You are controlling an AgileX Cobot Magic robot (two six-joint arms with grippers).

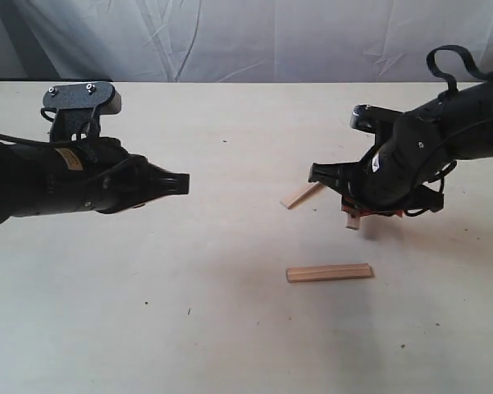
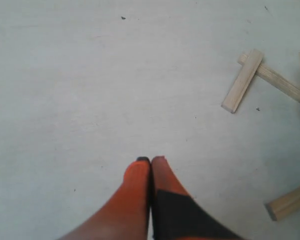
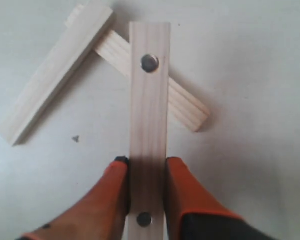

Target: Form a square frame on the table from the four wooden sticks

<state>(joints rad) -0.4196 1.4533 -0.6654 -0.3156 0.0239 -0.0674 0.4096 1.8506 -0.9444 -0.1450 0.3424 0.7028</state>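
Observation:
My right gripper (image 3: 146, 162) is shut on a wooden stick (image 3: 149, 85) with a metal dot near each end. That stick crosses over a second stick (image 3: 189, 107) lying on the table (image 3: 259, 60); I cannot tell whether they touch. A third stick (image 3: 55, 75) rests with one end on the second one. In the exterior view the right gripper (image 1: 354, 209) is right of centre, with the leaning stick (image 1: 302, 195) beside it. The fourth stick (image 1: 329, 272) lies alone nearer the front. My left gripper (image 1: 184, 185) hovers shut and empty, well left of the sticks.
A white cloth backdrop (image 1: 246, 37) hangs behind the table's far edge. Bare tabletop (image 1: 230, 328) spreads across the front and between the two arms. In the left wrist view the left gripper (image 2: 150, 160) is over bare table, with the lone stick (image 2: 289, 201) off to one side.

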